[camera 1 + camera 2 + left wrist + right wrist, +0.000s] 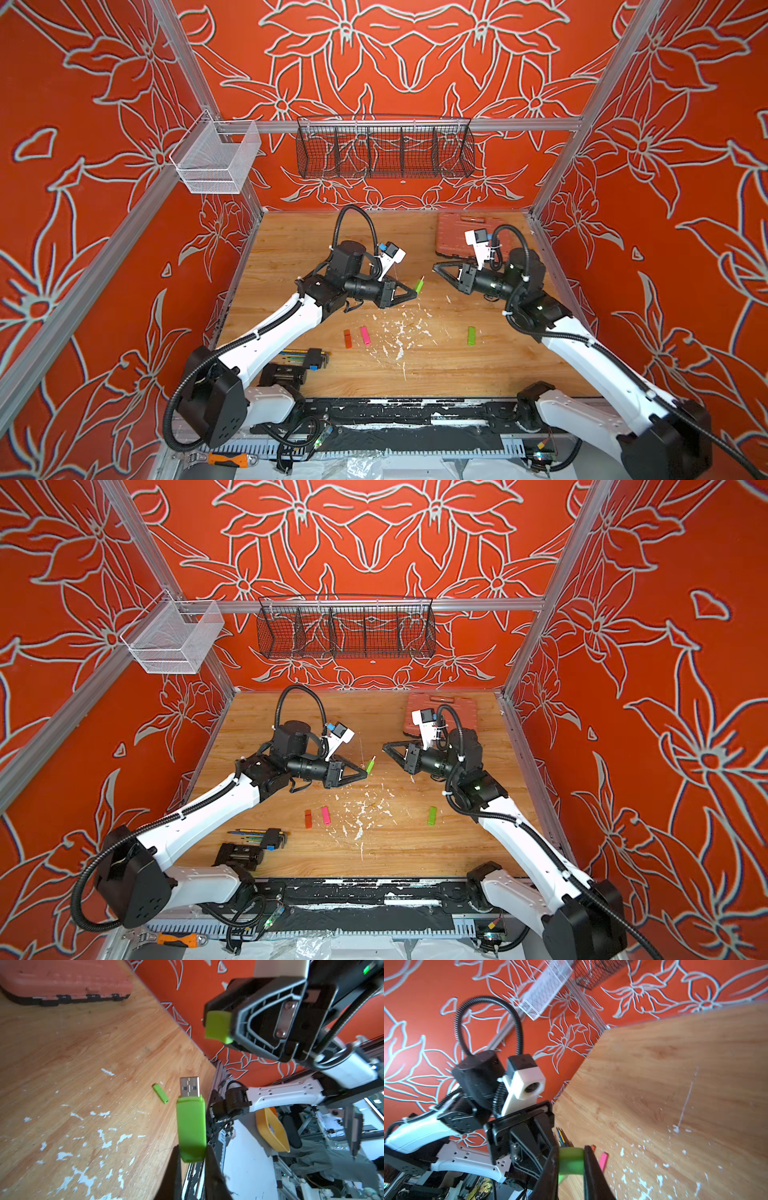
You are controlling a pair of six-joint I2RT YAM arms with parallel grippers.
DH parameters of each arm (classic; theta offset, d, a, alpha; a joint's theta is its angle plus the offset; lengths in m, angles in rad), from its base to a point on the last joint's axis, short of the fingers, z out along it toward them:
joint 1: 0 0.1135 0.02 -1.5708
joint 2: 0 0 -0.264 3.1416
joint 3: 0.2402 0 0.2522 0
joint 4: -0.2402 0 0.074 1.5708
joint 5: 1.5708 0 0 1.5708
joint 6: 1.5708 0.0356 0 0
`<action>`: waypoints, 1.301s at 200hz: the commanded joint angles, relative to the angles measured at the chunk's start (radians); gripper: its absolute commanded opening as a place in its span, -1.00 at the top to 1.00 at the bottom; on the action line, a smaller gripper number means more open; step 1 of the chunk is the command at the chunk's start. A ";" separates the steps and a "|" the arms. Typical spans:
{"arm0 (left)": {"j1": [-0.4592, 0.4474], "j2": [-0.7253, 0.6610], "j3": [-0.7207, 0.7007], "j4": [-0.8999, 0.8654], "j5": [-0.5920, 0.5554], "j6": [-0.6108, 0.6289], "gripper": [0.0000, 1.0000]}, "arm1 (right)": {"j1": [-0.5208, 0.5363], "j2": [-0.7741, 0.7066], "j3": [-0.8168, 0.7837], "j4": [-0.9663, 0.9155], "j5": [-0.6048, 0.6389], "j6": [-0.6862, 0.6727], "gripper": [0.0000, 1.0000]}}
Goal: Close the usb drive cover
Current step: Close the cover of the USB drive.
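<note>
My left gripper [192, 1153] is shut on the back end of a green usb drive [191, 1126], held above the table, its bare metal plug [189, 1086] pointing away from the jaws. In both top views the drive [419, 285] [370, 765] sticks out of the left gripper [415, 293] toward the right gripper [435, 266], a short gap apart. The right gripper [571, 1157] is shut on the green cover [571, 1160], which also shows in the left wrist view as the cover [218, 1026] at its tips, off to one side of the plug's line.
On the wooden table lie an orange drive [347, 338], a pink drive [365, 335] and another capped green drive [471, 335]. A red tool case [457, 232] sits at the back right. Hex keys [309, 357] and a black block [282, 374] lie front left. White flecks mark the middle.
</note>
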 commanded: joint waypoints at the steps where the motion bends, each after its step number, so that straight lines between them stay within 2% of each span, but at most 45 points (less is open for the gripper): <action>1: 0.006 -0.025 -0.025 0.226 0.112 -0.137 1.00 | -0.004 -0.036 -0.055 0.259 -0.012 0.137 0.77; 28: 0.007 -0.029 -0.054 0.399 0.148 -0.254 1.00 | -0.004 -0.033 -0.099 0.413 -0.007 0.221 0.77; 50: 0.005 -0.030 -0.071 0.518 0.171 -0.333 1.00 | -0.003 -0.034 -0.112 0.441 -0.009 0.216 0.76; 87: 0.002 -0.032 -0.070 0.520 0.181 -0.345 0.99 | -0.001 -0.027 -0.101 0.459 -0.022 0.203 0.77; 168: -0.012 -0.011 -0.048 0.526 0.200 -0.352 0.98 | 0.013 0.067 -0.062 0.624 -0.095 0.253 0.76; 260: -0.013 -0.020 -0.040 0.516 0.206 -0.340 0.98 | 0.016 0.076 -0.072 0.691 -0.140 0.274 0.78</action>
